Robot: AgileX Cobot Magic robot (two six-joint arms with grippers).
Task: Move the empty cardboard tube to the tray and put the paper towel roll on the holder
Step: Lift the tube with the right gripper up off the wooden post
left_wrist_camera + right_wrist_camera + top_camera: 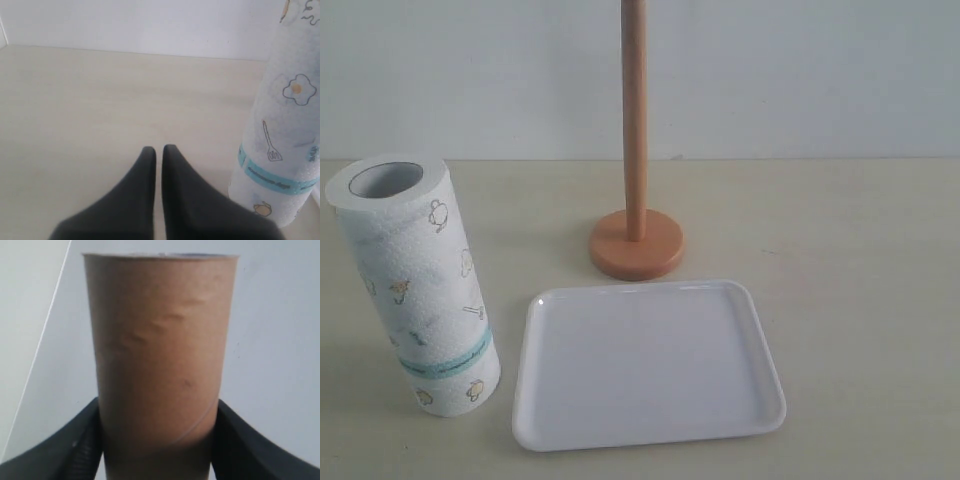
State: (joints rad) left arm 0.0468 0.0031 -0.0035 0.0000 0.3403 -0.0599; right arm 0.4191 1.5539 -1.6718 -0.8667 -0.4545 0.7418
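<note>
The pale table (pixel 860 300) carries everything except the one thing in hand. The tray (pixel 650 437) lies flat and bare, but neither arm shows in the exterior view, so which way it lies from the right gripper (pixel 157 407) cannot be read; as a judgement it is below and somewhat off to one side of that gripper. The paper towel roll (pixel 420 290) stands upright just beside the left gripper (pixel 159 150), off to one side of the tips and slightly ahead of them, not touching. That gripper's jaws are pressed together on nothing and sit low over the table. The holder (pixel 636 245) stands beyond the tray, well apart from the roll, and as much of its pole as shows is bare. The empty cardboard tube (pixel 160 340) is clamped between the right gripper's fingers (pixel 82 440), which press on its two opposite sides. Its long axis runs across the line on which the jaws close, most of its length standing clear of the fingers against a plain pale background. The right arm already has the tube, so the coming move is its own: the tube probably needs tipping so that its length lies level over the tray before it is let go.
</note>
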